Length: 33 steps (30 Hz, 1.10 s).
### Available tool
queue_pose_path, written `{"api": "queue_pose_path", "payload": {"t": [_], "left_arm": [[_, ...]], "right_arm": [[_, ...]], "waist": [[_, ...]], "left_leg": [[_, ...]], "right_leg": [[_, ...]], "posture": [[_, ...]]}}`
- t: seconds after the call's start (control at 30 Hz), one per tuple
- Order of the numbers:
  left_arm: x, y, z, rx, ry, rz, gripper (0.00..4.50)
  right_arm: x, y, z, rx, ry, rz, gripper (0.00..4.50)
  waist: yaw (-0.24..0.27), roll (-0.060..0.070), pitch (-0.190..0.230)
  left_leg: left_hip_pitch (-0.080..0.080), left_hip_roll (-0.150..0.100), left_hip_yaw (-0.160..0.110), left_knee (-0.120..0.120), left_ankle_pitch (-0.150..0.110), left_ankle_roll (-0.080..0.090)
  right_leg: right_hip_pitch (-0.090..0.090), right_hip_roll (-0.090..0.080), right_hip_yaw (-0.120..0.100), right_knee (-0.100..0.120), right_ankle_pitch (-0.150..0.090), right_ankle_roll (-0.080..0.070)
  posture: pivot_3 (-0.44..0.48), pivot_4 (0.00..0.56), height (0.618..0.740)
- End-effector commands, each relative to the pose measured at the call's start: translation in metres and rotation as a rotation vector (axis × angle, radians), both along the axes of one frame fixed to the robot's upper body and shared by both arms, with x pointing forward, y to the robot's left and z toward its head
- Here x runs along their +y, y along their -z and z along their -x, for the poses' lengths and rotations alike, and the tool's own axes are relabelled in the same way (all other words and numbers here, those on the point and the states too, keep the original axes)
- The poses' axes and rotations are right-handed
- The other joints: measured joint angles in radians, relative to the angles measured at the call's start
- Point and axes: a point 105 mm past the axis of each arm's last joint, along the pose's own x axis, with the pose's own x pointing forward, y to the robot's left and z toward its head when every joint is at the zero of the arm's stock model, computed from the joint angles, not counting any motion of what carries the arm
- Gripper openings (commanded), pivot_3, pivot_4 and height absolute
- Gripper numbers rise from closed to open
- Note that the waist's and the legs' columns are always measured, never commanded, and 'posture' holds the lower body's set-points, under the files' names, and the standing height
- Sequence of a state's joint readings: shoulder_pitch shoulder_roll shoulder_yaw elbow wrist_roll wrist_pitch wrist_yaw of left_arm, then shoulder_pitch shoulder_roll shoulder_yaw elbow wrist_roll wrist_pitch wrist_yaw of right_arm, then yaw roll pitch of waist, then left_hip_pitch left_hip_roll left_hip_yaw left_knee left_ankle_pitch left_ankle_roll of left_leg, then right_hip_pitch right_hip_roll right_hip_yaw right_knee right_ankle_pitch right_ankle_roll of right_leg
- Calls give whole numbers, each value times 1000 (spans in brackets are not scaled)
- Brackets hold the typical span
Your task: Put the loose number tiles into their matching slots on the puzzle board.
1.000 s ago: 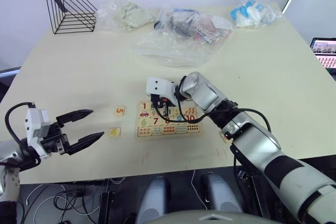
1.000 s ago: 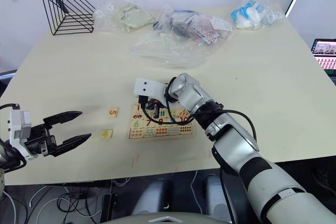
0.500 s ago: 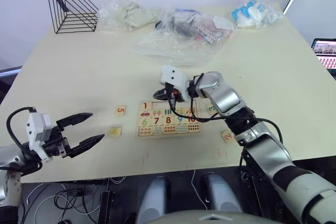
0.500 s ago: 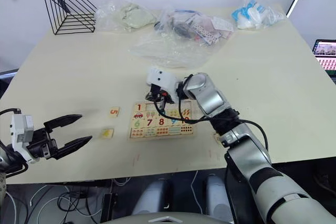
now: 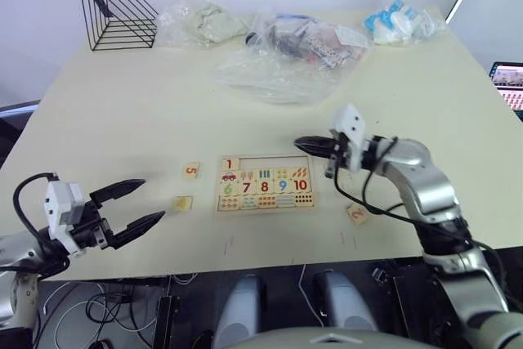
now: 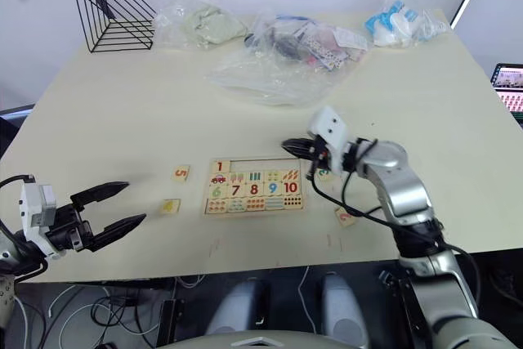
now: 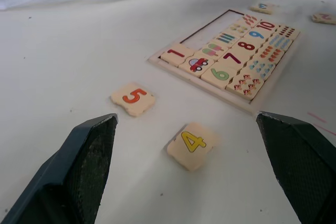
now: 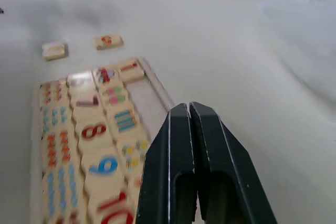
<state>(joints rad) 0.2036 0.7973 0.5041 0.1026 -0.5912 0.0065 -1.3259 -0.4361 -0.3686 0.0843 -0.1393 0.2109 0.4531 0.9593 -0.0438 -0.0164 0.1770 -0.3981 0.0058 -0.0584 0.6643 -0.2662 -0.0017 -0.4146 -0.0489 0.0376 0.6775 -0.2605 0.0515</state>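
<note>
Cream desk (image 5: pixel 122 104) carrying the puzzle board (image 5: pixel 264 184) near its front edge. Right arm bent in from the right, pincer (image 5: pixel 304 144) pressed closed and empty, hovering by the board's far right corner. Left pincer (image 5: pixel 136 205) low at the front left, spread wide, empty. Tile "1" (image 7: pixel 177 54) seated at the strip's left end; remaining slots (image 5: pixel 274 162) bare. Loose "5" (image 5: pixel 190 171) and "4" (image 7: pixel 193 144) left of the board, "2" (image 5: pixel 356 213) to its right.

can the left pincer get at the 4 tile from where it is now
Probably yes. The left pincer is open, and the 4 tile lies flat on bare table just ahead of it, apart from the 5 tile, with nothing between.
</note>
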Motion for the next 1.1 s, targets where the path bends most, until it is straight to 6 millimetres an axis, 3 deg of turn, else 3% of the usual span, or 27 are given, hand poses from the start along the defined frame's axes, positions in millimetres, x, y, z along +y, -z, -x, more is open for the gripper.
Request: {"api": "queue_pose_path", "payload": {"t": [0.03,0.07,0.13,0.17,0.2,0.37,0.6,0.9,1.1], "left_arm": [[2,-5,2,-33,-6,-9,4500],[2,-4,2,-32,-7,-10,4500],[3,-3,3,-32,-10,-9,4500],[4,-3,3,-32,-11,-9,4500],[5,-2,3,-32,-13,-9,4500],[7,0,4,-29,-18,-7,4500],[17,8,13,1,-50,-1,4500],[21,10,17,4,-54,-9,4500],[21,11,18,5,-52,-5,4500]], "right_arm": [[-22,-18,9,-78,50,-62,67],[-30,-16,12,-76,72,-71,67],[-51,-11,20,-67,118,-86,1072],[-59,-9,24,-63,133,-91,1183],[-70,-6,30,-55,156,-96,1915],[-103,4,51,-44,217,-83,4434],[-146,24,89,-13,299,-56,4482],[-170,43,125,-45,393,-45,4482],[-175,53,136,-45,425,-49,4482]], "waist": [[2,0,0],[3,0,0],[3,0,0],[5,0,0],[6,0,0],[6,0,0],[8,0,0],[9,-1,-1],[10,-1,-1]], "left_leg": [[0,0,0,0,0,0],[1,0,0,0,0,0],[1,0,0,0,0,0],[1,0,0,0,0,0],[1,0,0,0,0,0],[2,0,0,2,0,0],[3,0,1,2,0,0],[5,1,2,3,0,0],[5,1,1,3,0,0]], "right_leg": [[0,0,0,0,0,0],[1,1,0,0,0,0],[1,1,0,0,0,0],[1,1,0,0,0,0],[1,1,0,0,0,0],[3,1,-1,0,0,0],[5,3,-1,-1,0,0],[7,2,0,-1,-1,0],[7,2,0,-1,-1,0]], "posture": [[0,150,740],[0,150,740],[0,150,740],[0,150,740],[0,150,740],[0,150,740],[0,150,740],[0,150,740],[0,150,740]]}}
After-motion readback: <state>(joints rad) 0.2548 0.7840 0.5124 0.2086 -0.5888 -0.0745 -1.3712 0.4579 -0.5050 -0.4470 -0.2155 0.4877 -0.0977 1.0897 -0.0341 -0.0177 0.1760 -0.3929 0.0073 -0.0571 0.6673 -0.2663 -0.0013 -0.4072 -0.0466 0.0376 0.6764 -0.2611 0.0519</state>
